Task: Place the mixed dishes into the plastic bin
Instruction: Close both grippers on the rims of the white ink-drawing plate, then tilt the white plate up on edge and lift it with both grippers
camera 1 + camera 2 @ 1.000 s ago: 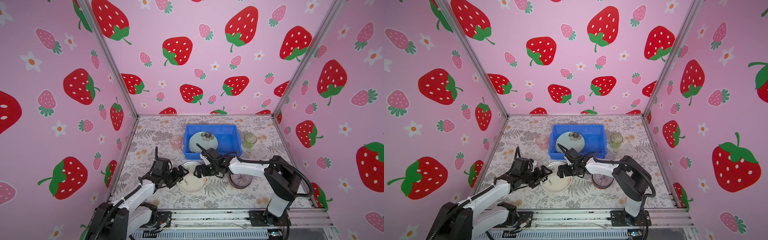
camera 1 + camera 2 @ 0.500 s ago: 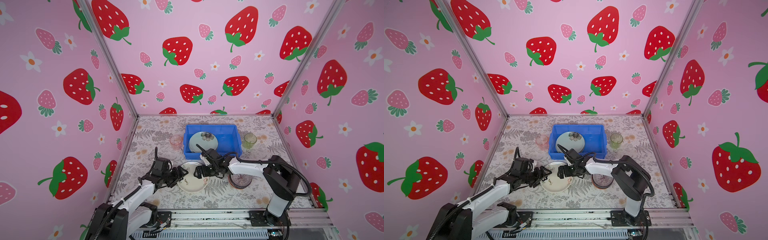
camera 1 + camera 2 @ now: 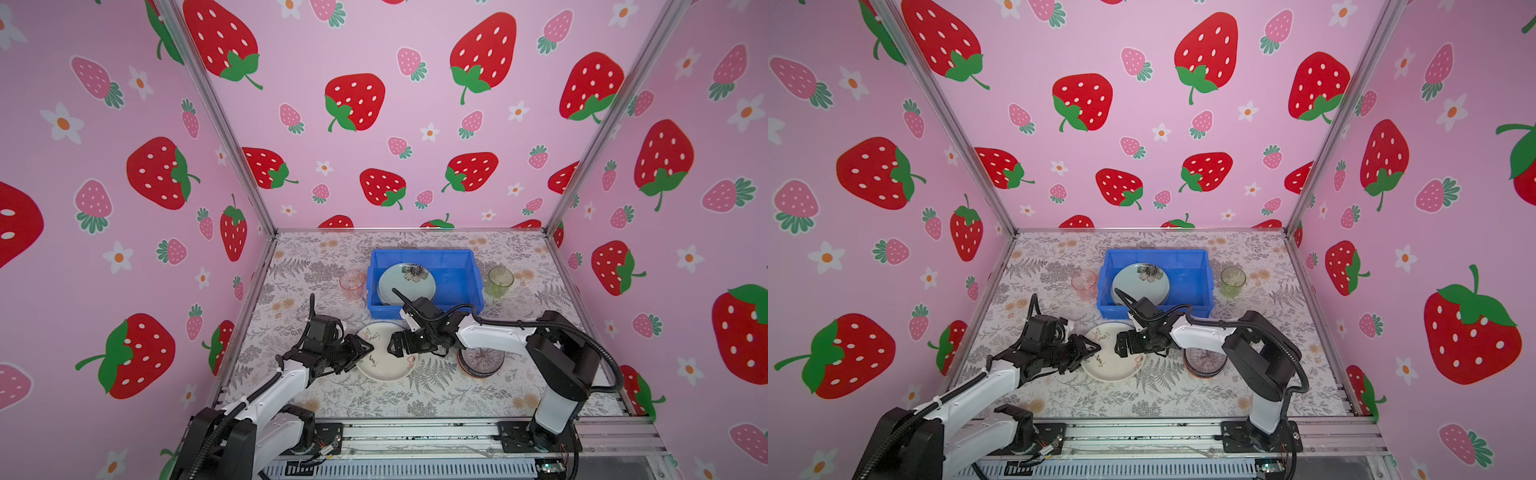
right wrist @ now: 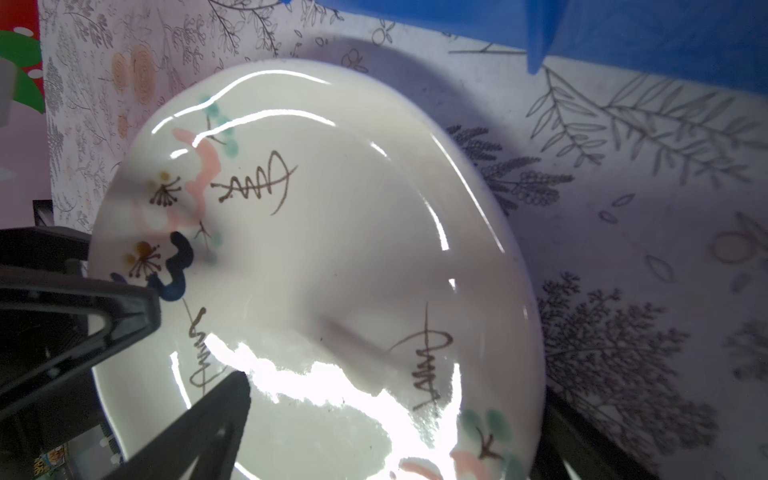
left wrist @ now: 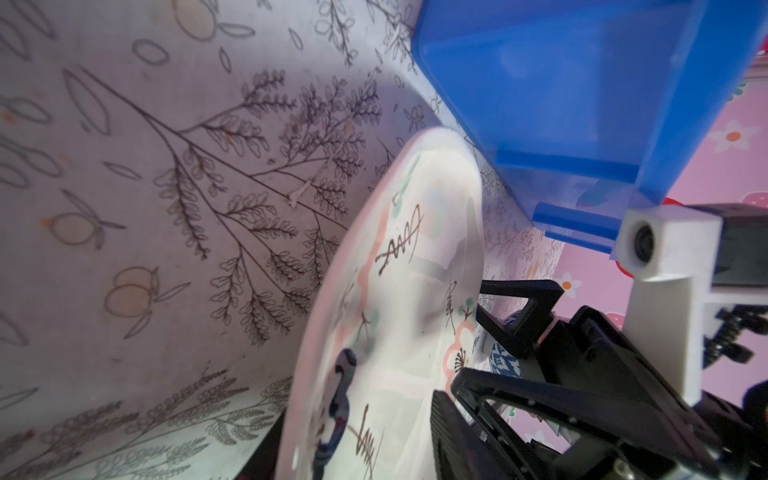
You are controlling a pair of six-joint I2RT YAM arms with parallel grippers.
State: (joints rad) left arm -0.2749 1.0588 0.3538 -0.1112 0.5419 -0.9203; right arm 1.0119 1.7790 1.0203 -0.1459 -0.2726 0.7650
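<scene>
A cream plate (image 3: pixel 384 353) with a dark "3" lies on the flowered table in front of the blue plastic bin (image 3: pixel 457 286). My left gripper (image 3: pixel 365 351) has its jaws closed over the plate's left rim. In the left wrist view one finger sits under the rim and the other on the plate (image 5: pixel 395 332). My right gripper (image 3: pixel 395 347) stands open at the plate's far right edge. One of its fingers (image 4: pixel 216 415) is over the plate and the other is outside the rim. A pale green flowered plate (image 3: pixel 407 282) leans inside the bin.
A pink tumbler (image 3: pixel 352 284) stands left of the bin and a green tumbler (image 3: pixel 500 281) right of it. A stack of bowls (image 3: pixel 480 361) with a purple-striped one on top sits under the right forearm. Pink strawberry walls enclose the table on three sides.
The left gripper's jaws have narrowed from wide open onto the cream plate's rim. Both arms and the plate have hardly shifted.
</scene>
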